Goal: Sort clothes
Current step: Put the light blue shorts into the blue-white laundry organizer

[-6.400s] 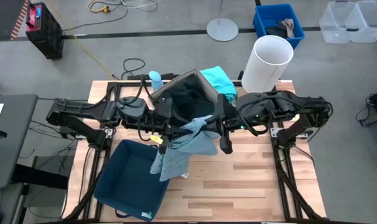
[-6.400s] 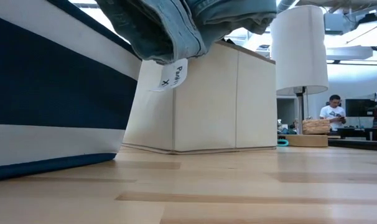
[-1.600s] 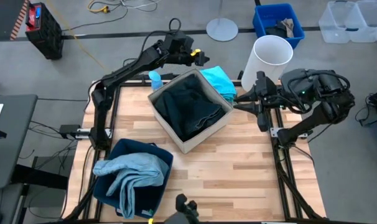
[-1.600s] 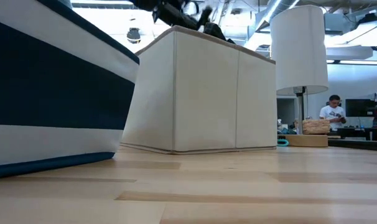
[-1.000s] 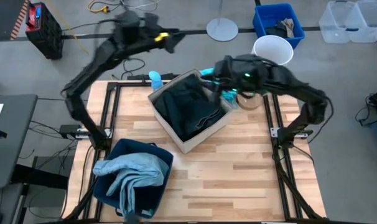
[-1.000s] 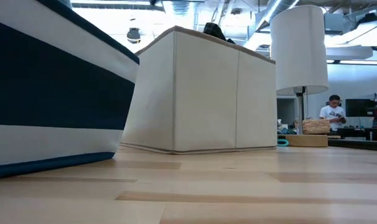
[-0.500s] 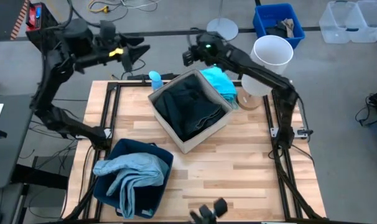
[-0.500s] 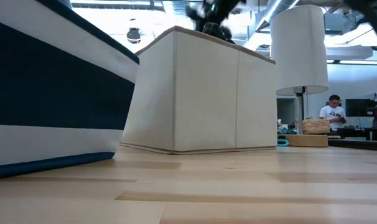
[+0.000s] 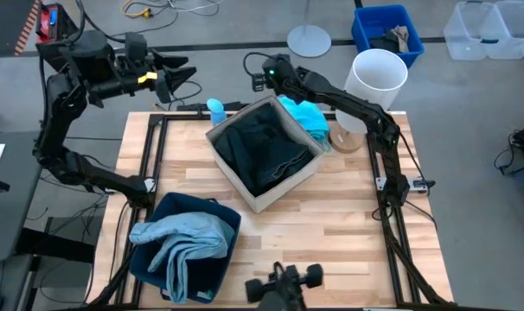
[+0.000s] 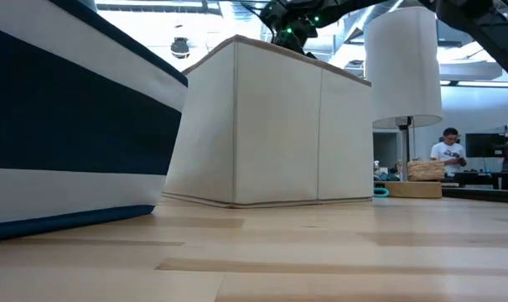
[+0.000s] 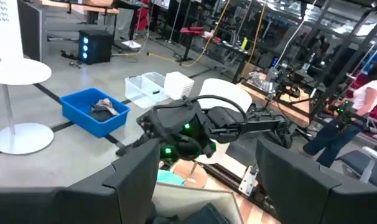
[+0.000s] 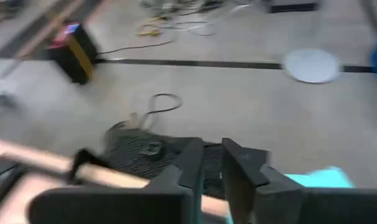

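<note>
Dark clothes (image 9: 262, 149), black and green-black, lie inside the beige fabric box (image 9: 264, 200). A pale blue garment (image 9: 180, 244) lies heaped in the navy fabric box (image 9: 201, 207). A turquoise garment (image 9: 303, 112) lies on the table behind the beige box, against its far wall. My right gripper (image 9: 255, 78) hangs past the table's far edge, left of the turquoise garment, open by a narrow gap (image 12: 213, 171) and holding nothing. My left gripper (image 9: 182, 76) is raised beyond the far left corner, wide open (image 11: 216, 186) and holding nothing.
A tall white cylinder (image 9: 376, 82) stands at the table's far right corner. A small pale blue thing (image 9: 216, 110) sits at the far edge. On the floor beyond are a blue bin (image 9: 385, 30) and a round white base (image 9: 309, 40). A person (image 10: 448, 154) stands far off.
My right gripper has left the pale blue garment and swung toward the far side, past the table's far edge, its arm now stretched out. My left gripper has swung high toward the left, beyond the far left corner. The pale blue garment now lies in the navy box; the other clothes have stayed where they were.
</note>
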